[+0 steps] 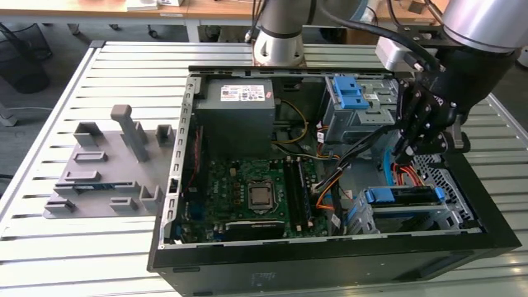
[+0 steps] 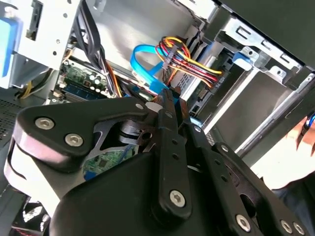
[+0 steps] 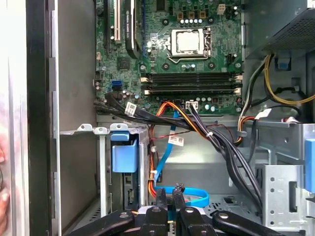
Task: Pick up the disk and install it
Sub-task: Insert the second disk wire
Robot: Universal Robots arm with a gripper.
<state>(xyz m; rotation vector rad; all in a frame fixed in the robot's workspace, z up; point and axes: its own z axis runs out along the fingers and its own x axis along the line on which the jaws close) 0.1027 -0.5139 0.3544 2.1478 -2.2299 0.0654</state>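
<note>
Snagging looks the main risk: in the exterior view, loose wires [image 1: 330, 185] cross the case [image 1: 330, 260] toward the disk [image 1: 402, 197], which sits in its bay at the right. The gripper [image 1: 406, 148], closed and seemingly pinching a cable, hangs just above. A slatted metal table [image 1: 49, 247] carries a grey fixture [image 1: 107, 167] and the case; desks [image 1: 165, 7] stand behind.

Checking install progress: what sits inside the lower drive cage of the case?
In the drive cage sits the disk, its blue bracket facing up with cables beside it. Its lower body is covered by the cage walls.
</note>
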